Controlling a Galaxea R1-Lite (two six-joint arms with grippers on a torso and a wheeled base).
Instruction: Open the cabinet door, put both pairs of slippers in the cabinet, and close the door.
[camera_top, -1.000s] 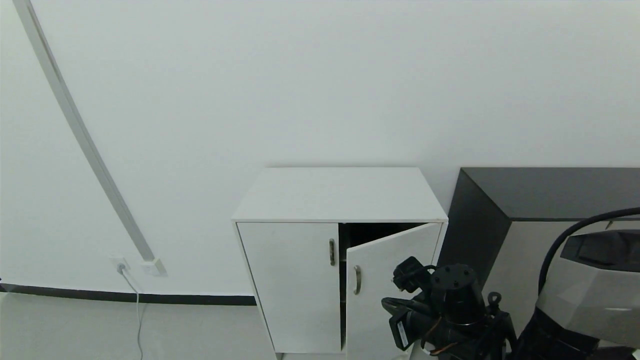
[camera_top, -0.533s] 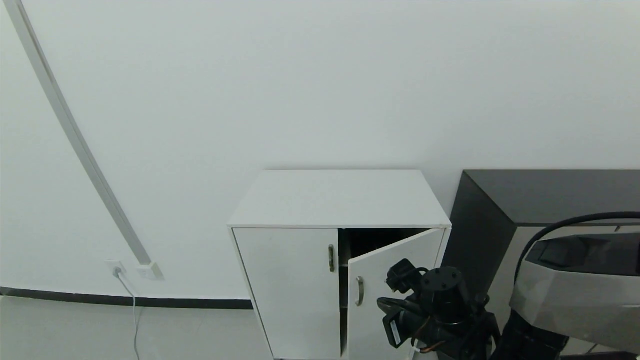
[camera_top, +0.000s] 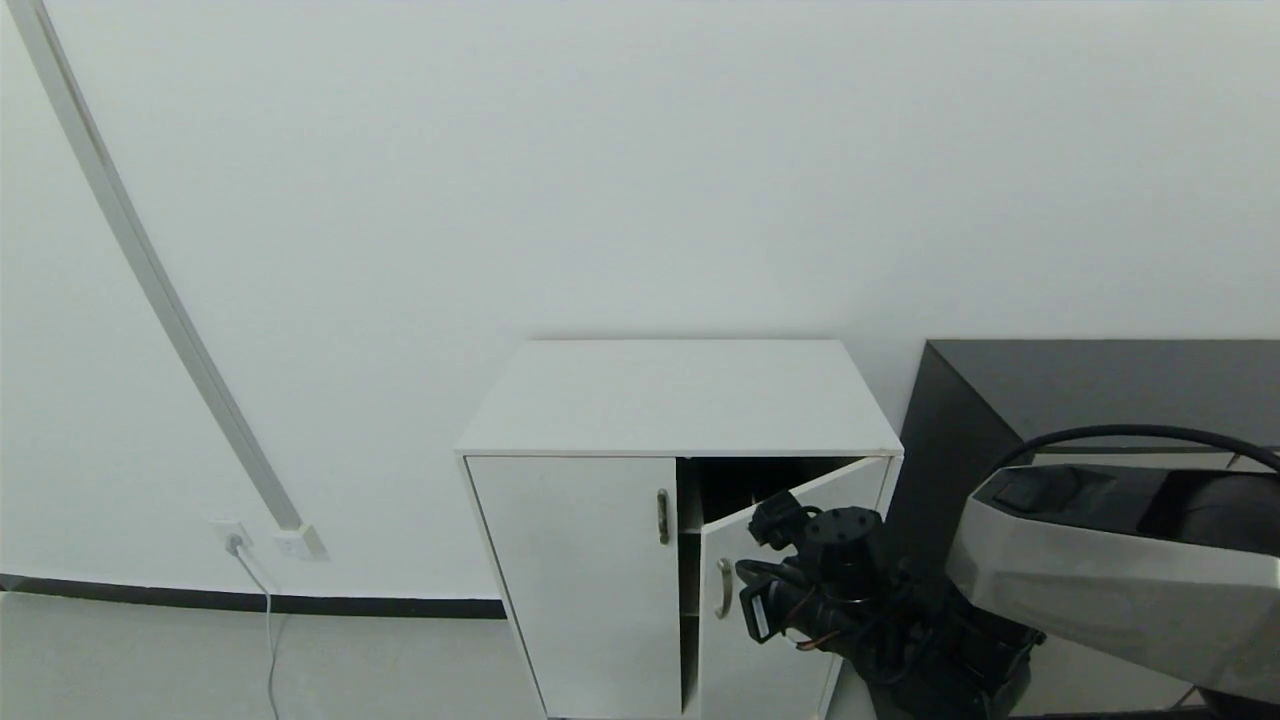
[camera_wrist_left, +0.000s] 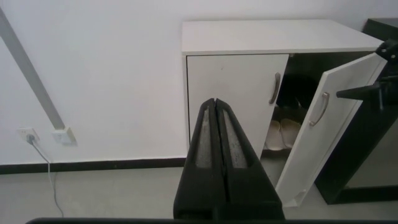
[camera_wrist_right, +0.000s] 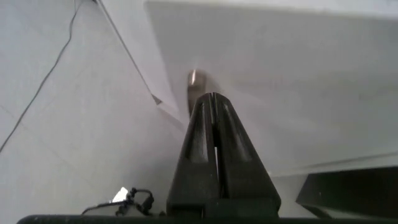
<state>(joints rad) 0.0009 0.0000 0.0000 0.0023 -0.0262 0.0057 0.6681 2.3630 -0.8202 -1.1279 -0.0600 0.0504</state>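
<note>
The white cabinet stands against the wall, its left door closed and its right door ajar. My right gripper is shut, with its tip against the outer face of the right door, just beside the metal handle. From the left wrist view that gripper shows as a dark point touching the door. Through the gap, a pale pair of slippers lies on a shelf inside. My left gripper is shut on nothing and hangs in front of the cabinet, well back from it.
A black cabinet stands close on the right of the white one. A wall socket with a hanging cable and a slanting cable duct are on the wall to the left. Open floor lies left of the cabinet.
The head camera shifted slightly at first. My right arm has moved left, in against the right door. The door stays ajar at about the same angle.
</note>
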